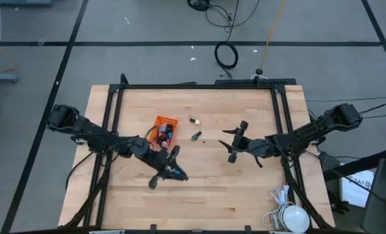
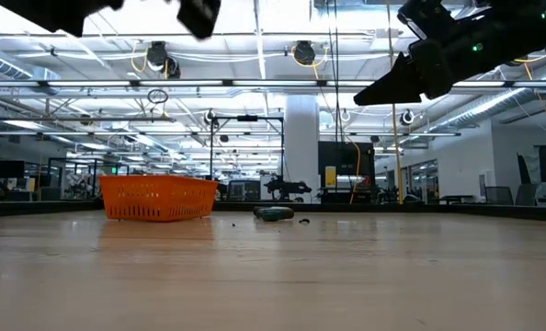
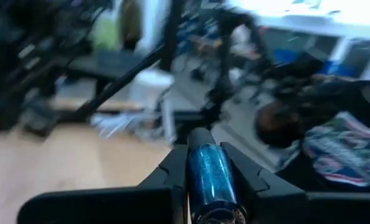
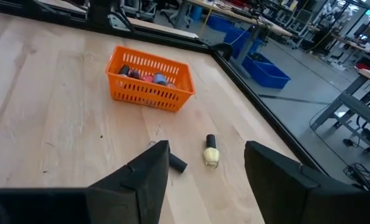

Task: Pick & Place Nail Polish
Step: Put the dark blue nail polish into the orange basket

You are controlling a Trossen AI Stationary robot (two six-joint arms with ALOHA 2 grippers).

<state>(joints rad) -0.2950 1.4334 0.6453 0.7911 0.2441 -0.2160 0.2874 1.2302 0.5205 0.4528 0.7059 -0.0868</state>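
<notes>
The left gripper (image 1: 170, 168) hangs over the wooden table (image 1: 199, 195), a little toward the table's near edge from the orange mesh basket (image 1: 162, 121). Its fingers (image 3: 166, 171) are pinched on a blue glitter nail polish bottle (image 3: 208, 180). In the left wrist view that bottle lies along the fingers, its long axis running out ahead of the gripper with the dark cap (image 3: 199, 137) at the far end; the high view shows only a blue speck at the fingertips.

The basket already holds several bottles (image 4: 144, 76), seen as a jumble of red, blue and dark caps in the right wrist view; the low view shows only the basket's outer wall.

Right of the basket, two bottles lie on their sides on the bare wood, near each other but apart: a pale yellow bottle (image 4: 211, 155) with its dark cap pointing toward the basket, and a dark bottle (image 1: 196, 136) whose colour I cannot tell.

The right gripper (image 1: 236, 141) hovers beyond them with its fingers (image 4: 151, 171) spread, nothing between them.
</notes>
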